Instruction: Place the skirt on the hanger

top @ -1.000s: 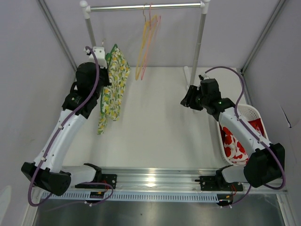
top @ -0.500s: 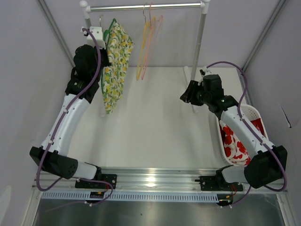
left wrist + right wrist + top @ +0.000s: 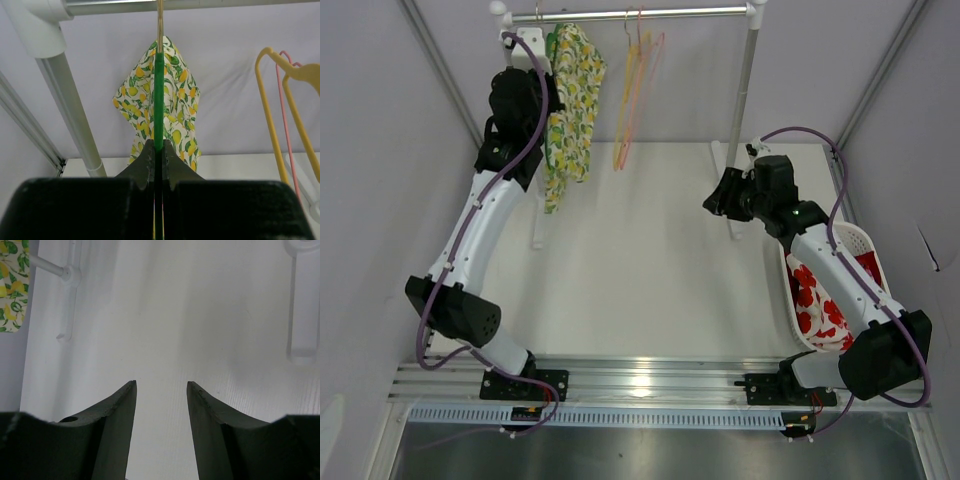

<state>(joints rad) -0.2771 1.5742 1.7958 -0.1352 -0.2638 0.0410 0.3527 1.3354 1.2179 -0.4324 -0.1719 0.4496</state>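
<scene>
Laboratory test cell. Indicators: plain grey panels enclose a white surface; left arm and right arm mount on an aluminium rail; a garment rail stands behind.

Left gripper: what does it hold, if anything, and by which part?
Left gripper holds the green hanger, skirt on it, by its frame below the hook.

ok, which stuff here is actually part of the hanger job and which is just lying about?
Job: lemon-print skirt, green hanger carrying it, left claw shut on that hanger, rail.
Lying about: yellow hanger, pink hanger, white basket, red-print cloth in it, right claw, open and empty.
</scene>
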